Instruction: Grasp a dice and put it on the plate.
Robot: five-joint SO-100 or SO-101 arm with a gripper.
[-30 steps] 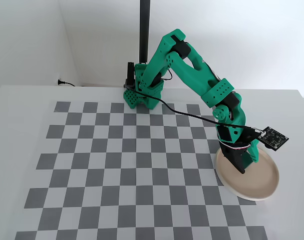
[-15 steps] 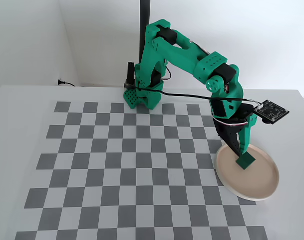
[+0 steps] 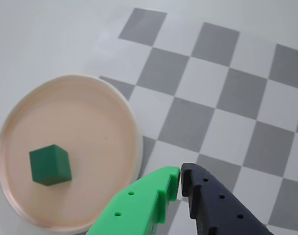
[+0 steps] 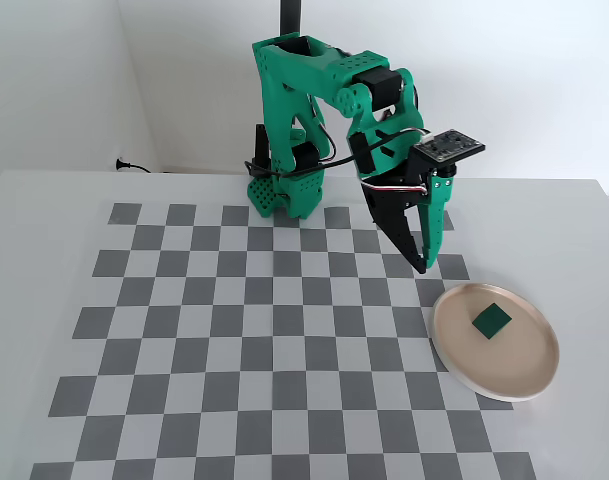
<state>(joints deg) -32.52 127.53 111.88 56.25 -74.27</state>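
Dice (image 3: 50, 165): matte plastic. Plate (image 3: 120, 108): smooth, faint sheen. My gripper (image 3: 180, 177): printed plastic, matte green and black fingers. Checker mat (image 4: 244, 330): flat matte.

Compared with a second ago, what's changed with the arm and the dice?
The gripper let go of the dice, lifted off the plate and pulled back toward the base; its jaws are now closed and empty, above the checkered mat. The dice stays on the plate, which hasn't shifted.

Grey-and-white checkered mat (image 4: 234, 320), white table (image 4: 44, 200), black pole (image 4: 289, 15), white wall (image 4: 544, 80)
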